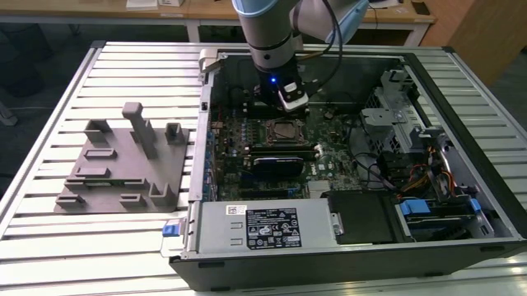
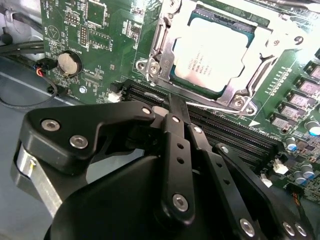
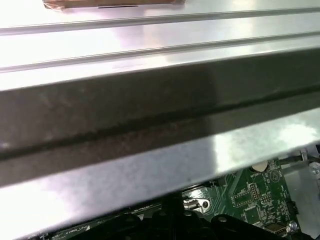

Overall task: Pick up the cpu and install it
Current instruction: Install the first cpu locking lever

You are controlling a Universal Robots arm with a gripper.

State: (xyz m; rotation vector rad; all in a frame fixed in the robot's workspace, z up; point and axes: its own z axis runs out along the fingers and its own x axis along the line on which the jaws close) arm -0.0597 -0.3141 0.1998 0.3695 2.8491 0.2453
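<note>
The cpu (image 2: 212,52), a silvery-white square chip, lies flat inside the metal-framed socket (image 2: 155,47) on the green motherboard (image 2: 95,30). In the exterior view the cpu (image 1: 284,129) sits mid-board inside the open computer case. My gripper (image 2: 171,102) hovers just off the socket's edge, above the black memory slots (image 2: 235,135). Its black fingers (image 2: 175,125) meet at the tips, shut, with nothing between them. In the exterior view the gripper (image 1: 293,106) hangs under the arm, slightly behind the socket.
A grey fixture (image 1: 123,163) with upright posts lies on the slatted table at the exterior view's left. The case wall (image 3: 150,115) runs close by the wrist. A labelled power supply (image 1: 263,225), drive bays (image 1: 436,185) and cables (image 1: 371,160) crowd the case.
</note>
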